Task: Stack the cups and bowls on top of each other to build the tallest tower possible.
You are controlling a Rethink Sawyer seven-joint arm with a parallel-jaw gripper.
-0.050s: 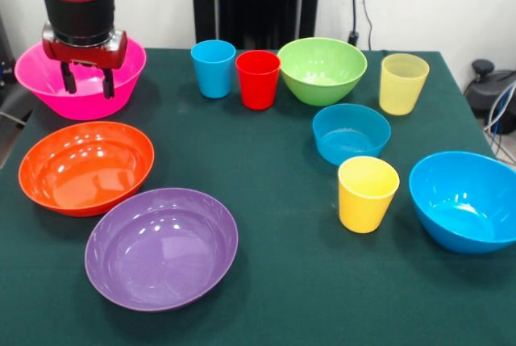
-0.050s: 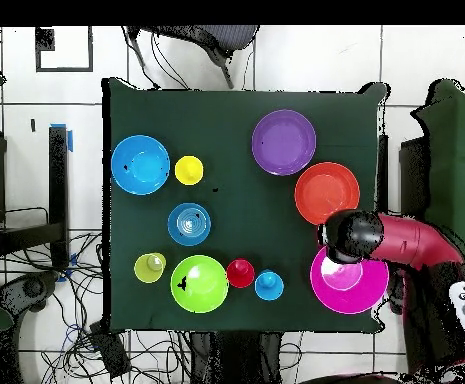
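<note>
Your gripper [image 1: 87, 81] hangs open over the pink bowl [image 1: 48, 92] at the table's corner.

You have six upright bowls, unstacked: pink, orange bowl [image 1: 85, 167] beside it, purple bowl [image 1: 161, 246], green bowl [image 1: 322, 69], two blue; four separate cups: blue cup [image 1: 214, 68] and red cup [image 1: 258, 78] touching, two yellow. The green table [image 1: 274, 193] is open mid-centre.

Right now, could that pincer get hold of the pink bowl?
Probably yes. The pincer hangs open right over the pink bowl, which stands upright with nothing inside it. The orange bowl sits apart from it, so nothing seems to block the way down.
</note>
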